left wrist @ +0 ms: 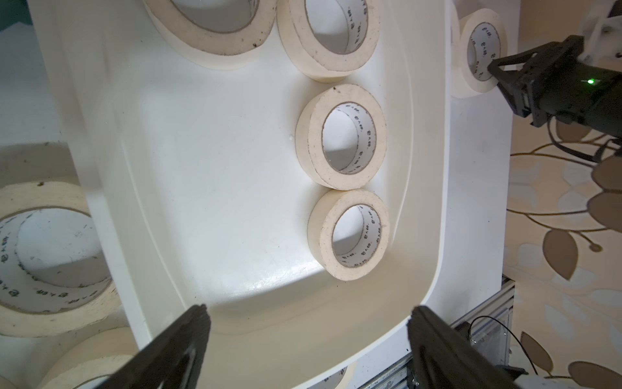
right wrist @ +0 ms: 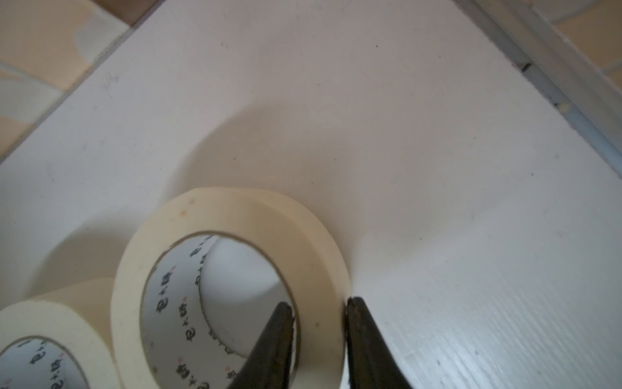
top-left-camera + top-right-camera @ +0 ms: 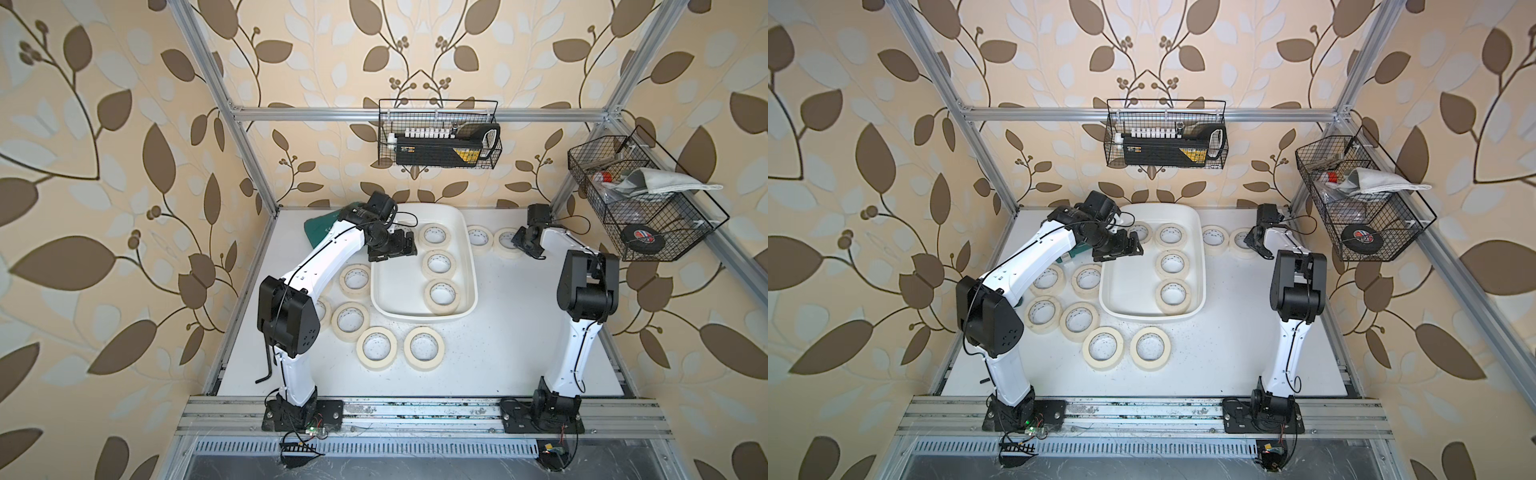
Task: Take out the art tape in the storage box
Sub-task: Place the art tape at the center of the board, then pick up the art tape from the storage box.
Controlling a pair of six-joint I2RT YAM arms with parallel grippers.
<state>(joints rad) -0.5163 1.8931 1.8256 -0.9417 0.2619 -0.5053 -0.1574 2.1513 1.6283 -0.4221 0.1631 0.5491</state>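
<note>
1. Set-down step: your right gripper (image 2: 319, 303) straddles a roll (image 2: 215, 215) wall on the table (image 2: 404, 134) beside the box (image 3: 395, 286); pinching or loose, I cannot tell.
2. Your left gripper (image 1: 308, 307) hangs wide open over the box; four rolls (image 3: 1158, 293) lie inside.
3. Next, likely: lower the left onto one.

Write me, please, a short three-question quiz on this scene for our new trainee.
1. True or false: the left gripper is open and empty over the storage box.
2. How many rolls of art tape lie inside the storage box?
3. The right gripper straddles: A) the storage box's rim; B) the wall of a tape roll lying on the table; C) the left gripper.
Key: 1 true; 2 four; 3 B.
</note>
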